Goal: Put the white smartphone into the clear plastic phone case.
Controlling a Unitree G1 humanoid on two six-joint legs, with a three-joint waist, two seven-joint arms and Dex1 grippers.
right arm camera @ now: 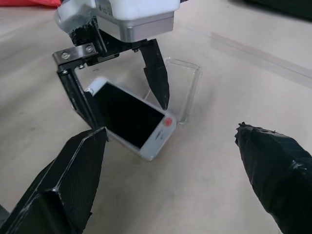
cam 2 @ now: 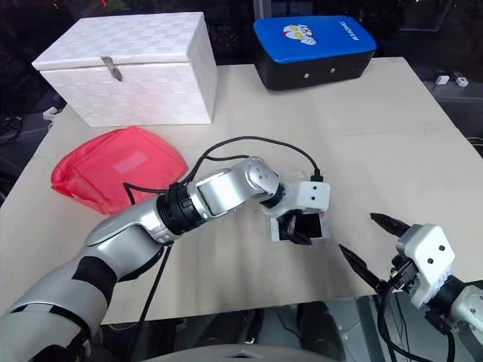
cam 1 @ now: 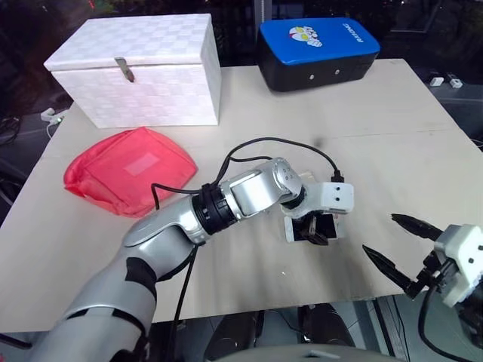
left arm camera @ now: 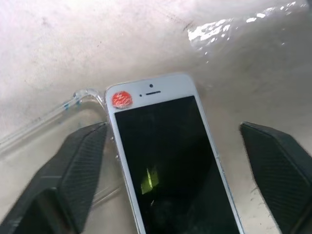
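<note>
The white smartphone lies screen up on the table, a round red sticker on its top corner. It rests on the table against the clear plastic phone case, whose rim shows beside the phone's corner; it does not sit inside the case. My left gripper points down over the phone, open, its fingers standing either side of it with a gap on one side. My right gripper hangs open at the table's front right, apart from the phone, with nothing in it.
A white box with a latch stands at the back left, a red pouch in front of it. A blue-topped black case sits at the back. The table's front edge runs just before the grippers.
</note>
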